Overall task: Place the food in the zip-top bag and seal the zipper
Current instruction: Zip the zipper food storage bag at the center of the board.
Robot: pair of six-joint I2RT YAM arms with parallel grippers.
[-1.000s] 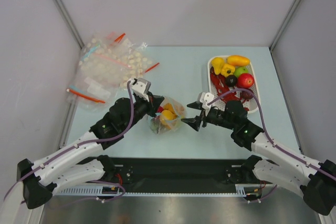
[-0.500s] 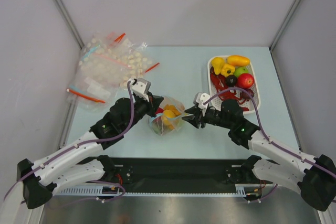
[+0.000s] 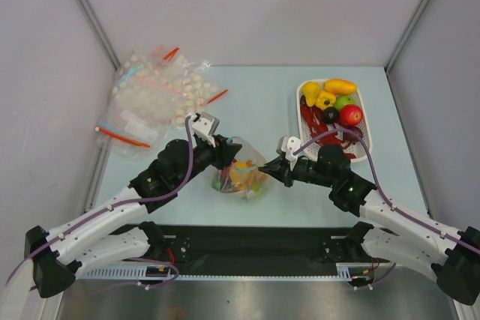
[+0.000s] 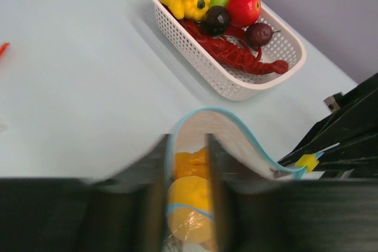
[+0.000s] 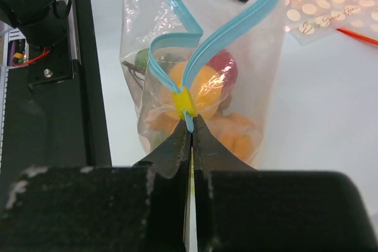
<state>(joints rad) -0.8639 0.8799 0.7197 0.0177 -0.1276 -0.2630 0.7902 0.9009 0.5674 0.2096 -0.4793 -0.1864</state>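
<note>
The zip-top bag (image 3: 241, 172), with some food (image 5: 198, 81) inside, stands near the middle of the table's (image 3: 255, 95) near edge. The white tray (image 3: 365, 121) toward the far right corner holds the rest. The right gripper (image 5: 191, 123) has moved in and now pinches the zipper (image 5: 171, 39) at its yellow slider (image 5: 183, 103), while the left gripper (image 4: 188, 169) opens at the bag's opposite end, so sealing seems to be starting early.

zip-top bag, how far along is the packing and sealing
Done: some food sits inside the zip-top bag. In hand: left gripper is opening at the bag, right gripper pinches the zipper end at the yellow slider, mouth gaping. Left: more food lies in the white basket, and the zipper is unsealed.
</note>
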